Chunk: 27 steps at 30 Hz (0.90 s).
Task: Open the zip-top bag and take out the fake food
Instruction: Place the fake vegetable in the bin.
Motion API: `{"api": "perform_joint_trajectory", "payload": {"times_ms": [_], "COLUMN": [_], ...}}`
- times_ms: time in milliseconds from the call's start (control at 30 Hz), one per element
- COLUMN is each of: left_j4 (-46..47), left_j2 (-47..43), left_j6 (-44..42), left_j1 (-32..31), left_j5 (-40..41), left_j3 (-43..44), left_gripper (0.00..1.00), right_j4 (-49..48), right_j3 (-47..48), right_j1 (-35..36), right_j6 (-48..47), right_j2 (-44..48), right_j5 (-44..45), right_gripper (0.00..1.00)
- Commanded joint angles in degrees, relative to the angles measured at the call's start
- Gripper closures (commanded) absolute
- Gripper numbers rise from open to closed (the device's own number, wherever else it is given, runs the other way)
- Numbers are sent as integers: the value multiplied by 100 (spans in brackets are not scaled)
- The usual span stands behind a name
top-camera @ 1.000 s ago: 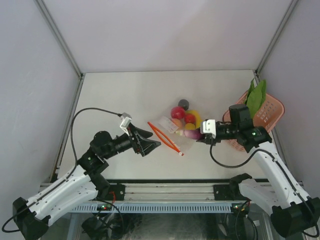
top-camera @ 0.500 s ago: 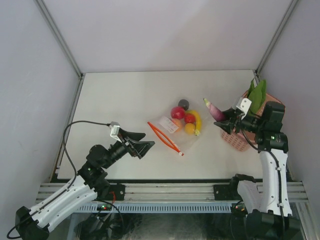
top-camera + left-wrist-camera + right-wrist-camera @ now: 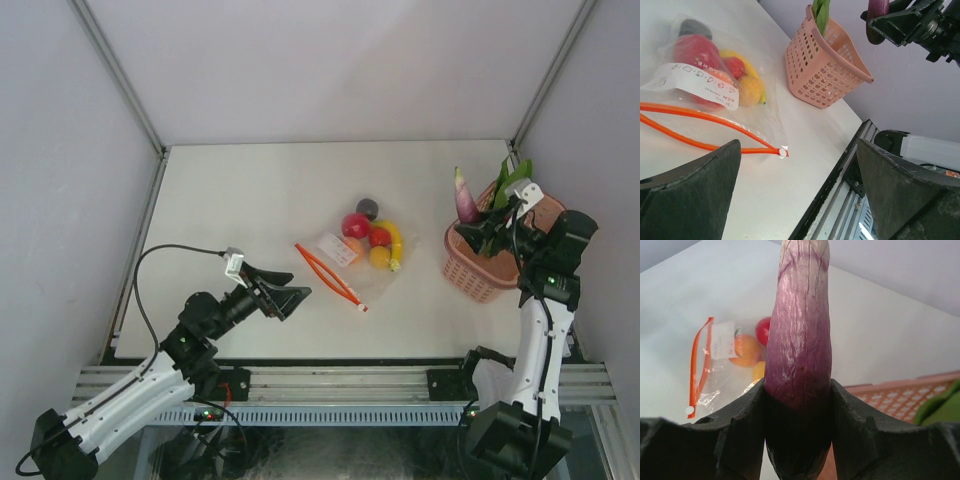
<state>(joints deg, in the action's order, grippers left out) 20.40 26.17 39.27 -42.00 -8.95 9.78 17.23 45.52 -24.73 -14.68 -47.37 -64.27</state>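
R hand [image 3: 798, 407] tight round purple eggplant [image 3: 799, 330] by pink basket [image 3: 478, 275]; L hand [image 3: 298, 283] wide.

A robotics lab test cell: a white table [image 3: 250, 200] boxed in by plain panels [image 3: 330, 70] on aluminium posts [image 3: 119, 80].

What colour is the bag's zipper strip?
The zipper strip is red-orange, clearest in left wrist view.
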Motion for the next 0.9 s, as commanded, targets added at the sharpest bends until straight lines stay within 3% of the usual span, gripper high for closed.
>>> {"api": "perform_joint_trajectory", "payload": {"times_ms": [0,333,867], "left_j4": [287,254,148], "left_j2": [-102,-156,-187], "left_j6": [95,100,144], "left_j1": [25,25,25], "left_j5": [16,21,43], "left_j3": [-145,-248,-340], "left_gripper": [0,0,0], "right_j4": [-936,-1652,-1846], "right_j3": [-135,-503,-631], "right_j1": [-314,-762,-623], "right_j6": [1066,2183,3243], "right_j2": [0,52,-210], "right_j5": [364,1620,5104], "right_gripper": [90,87,84]}}
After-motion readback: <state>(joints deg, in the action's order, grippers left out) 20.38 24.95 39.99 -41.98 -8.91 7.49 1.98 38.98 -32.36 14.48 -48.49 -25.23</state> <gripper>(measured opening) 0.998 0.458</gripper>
